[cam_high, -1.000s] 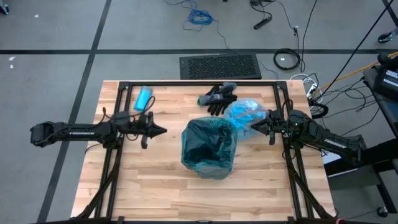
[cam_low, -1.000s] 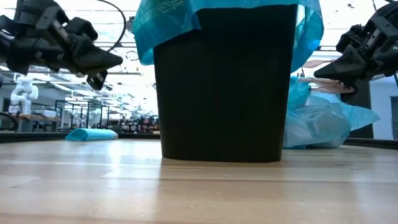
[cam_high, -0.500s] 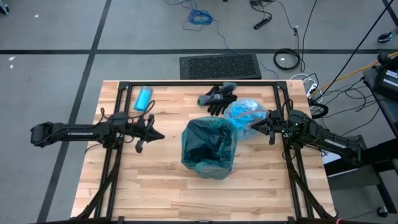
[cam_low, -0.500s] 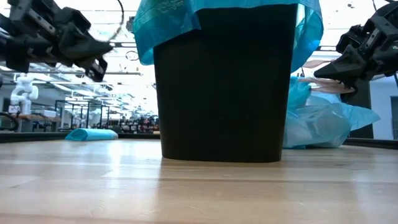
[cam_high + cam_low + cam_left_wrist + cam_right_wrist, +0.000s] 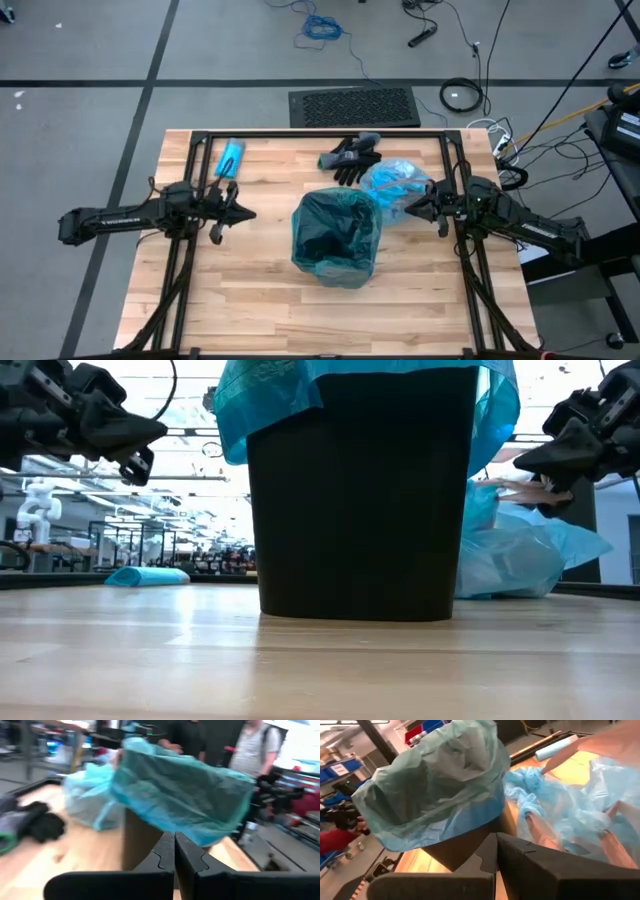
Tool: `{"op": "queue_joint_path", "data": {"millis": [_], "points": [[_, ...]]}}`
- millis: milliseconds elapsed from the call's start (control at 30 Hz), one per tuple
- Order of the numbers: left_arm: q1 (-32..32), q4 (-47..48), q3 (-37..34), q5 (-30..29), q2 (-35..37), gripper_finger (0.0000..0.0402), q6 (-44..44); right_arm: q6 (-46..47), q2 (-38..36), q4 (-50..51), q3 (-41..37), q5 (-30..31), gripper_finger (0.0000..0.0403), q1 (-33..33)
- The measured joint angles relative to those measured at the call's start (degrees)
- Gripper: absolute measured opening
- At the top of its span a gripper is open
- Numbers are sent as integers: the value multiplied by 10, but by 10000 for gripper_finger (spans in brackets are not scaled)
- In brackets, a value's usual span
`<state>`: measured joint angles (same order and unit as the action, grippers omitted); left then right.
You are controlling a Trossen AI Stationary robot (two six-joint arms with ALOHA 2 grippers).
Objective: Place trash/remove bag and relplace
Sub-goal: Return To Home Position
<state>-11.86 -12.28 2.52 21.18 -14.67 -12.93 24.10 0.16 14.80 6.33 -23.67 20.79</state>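
While both arms hang clear of the work, this looks like the homing step: left tool (image 5: 248,212) and right tool (image 5: 406,208) are clenched, empty, flanking the teal-lined black plastic bin (image 5: 350,500). Just beyond the right tool, pinkish-brown drawstrings stick out of the translucent blue bag (image 5: 393,180). Retracting should avoid snagging either plastic.
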Motion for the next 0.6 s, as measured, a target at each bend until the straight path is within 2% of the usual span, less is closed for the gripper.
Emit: {"op": "queue_joint_path", "data": {"millis": [100,233,367,500,600], "points": [[1,47,0,-43,42,2,0,4,0,-4,0,13,0,2],[10,93,0,-72,96,2,2,3,0,1,13,12,0,2],[25,159,0,-104,142,2,16,-33,0,32,43,20,0,2],[37,168,0,-124,147,2,45,-54,0,103,68,57,0,2],[38,167,0,-135,147,2,48,-67,0,110,71,72,0,2]]}}
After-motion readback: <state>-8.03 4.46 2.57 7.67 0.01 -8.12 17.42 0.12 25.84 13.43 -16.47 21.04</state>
